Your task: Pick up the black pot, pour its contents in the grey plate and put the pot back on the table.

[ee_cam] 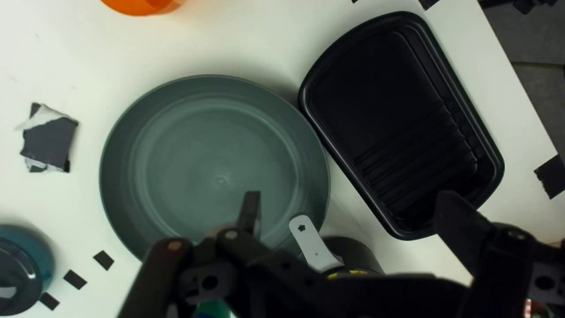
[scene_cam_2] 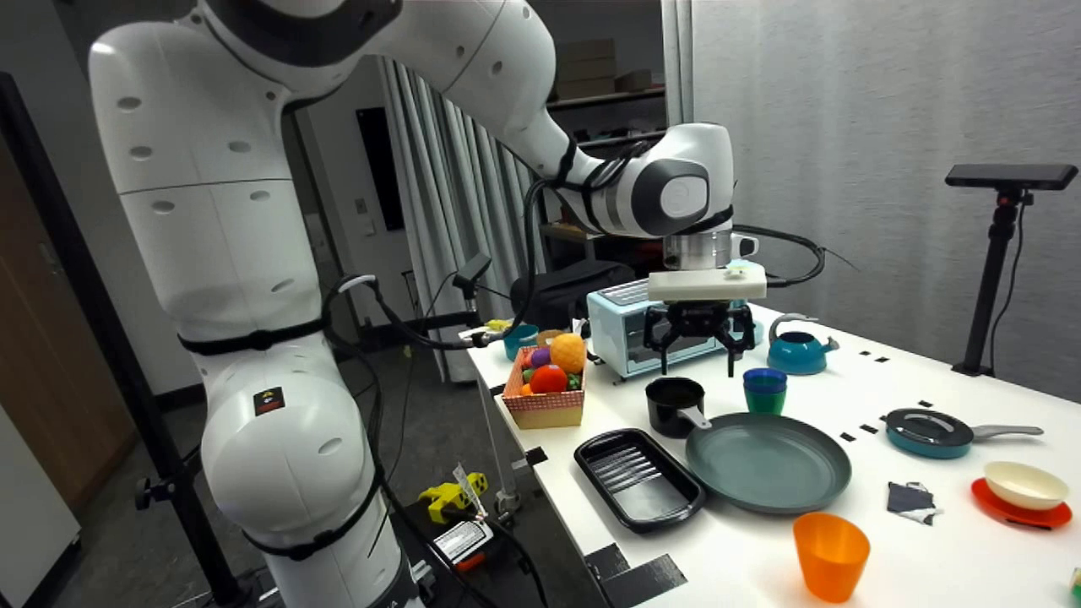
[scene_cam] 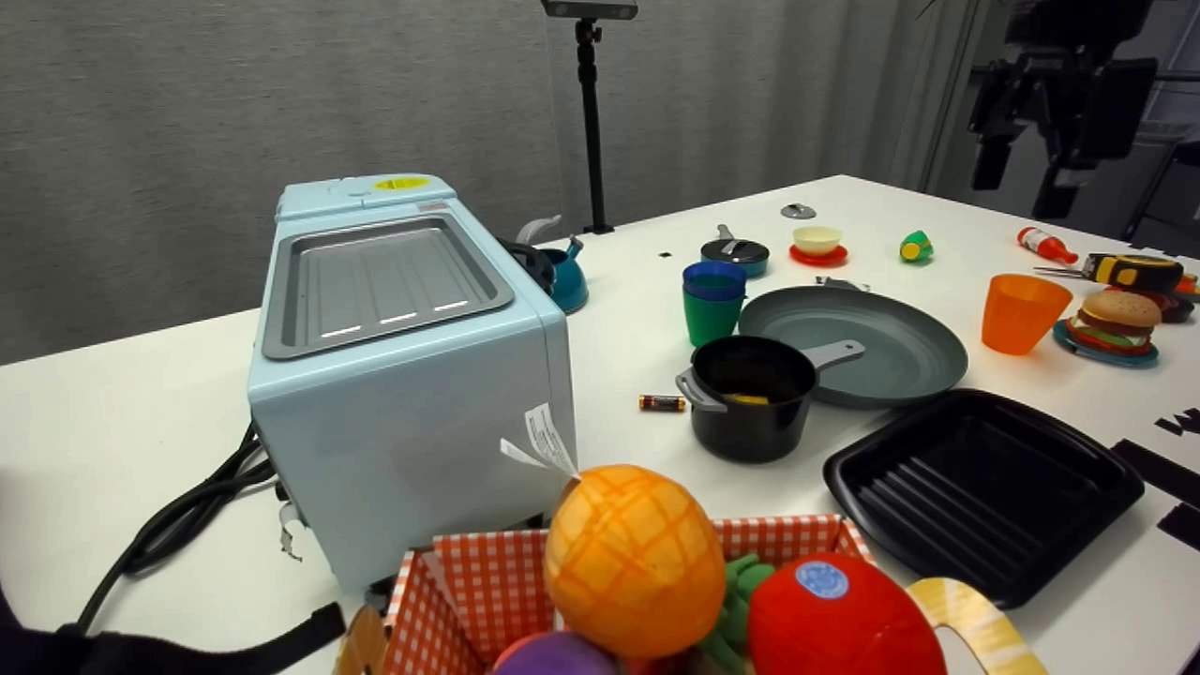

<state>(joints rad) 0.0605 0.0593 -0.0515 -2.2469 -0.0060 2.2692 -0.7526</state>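
We find the gripper (scene_cam_2: 698,370) above the tabletop (scene_cam_2: 954,557), its fingers (ee_cam: 463,232) spread well apart. Off to one side stands the black pot (scene_cam_2: 663,420), upright, yellow pieces (scene_cam: 748,398) showing inside; its grey handle (ee_cam: 315,245) reaches over the rim of the grey plate (ee_cam: 212,145), partly under the gripper. Near the plate we note the black ridged tray (ee_cam: 384,97) and a blue cup (scene_cam: 714,283) nested in a green cup (scene_cam: 711,321). Farther from the gripper we log an orange cup (scene_cam_2: 832,557), a light-blue toaster oven (scene_cam: 441,431) and a teal kettle (scene_cam_2: 795,356).
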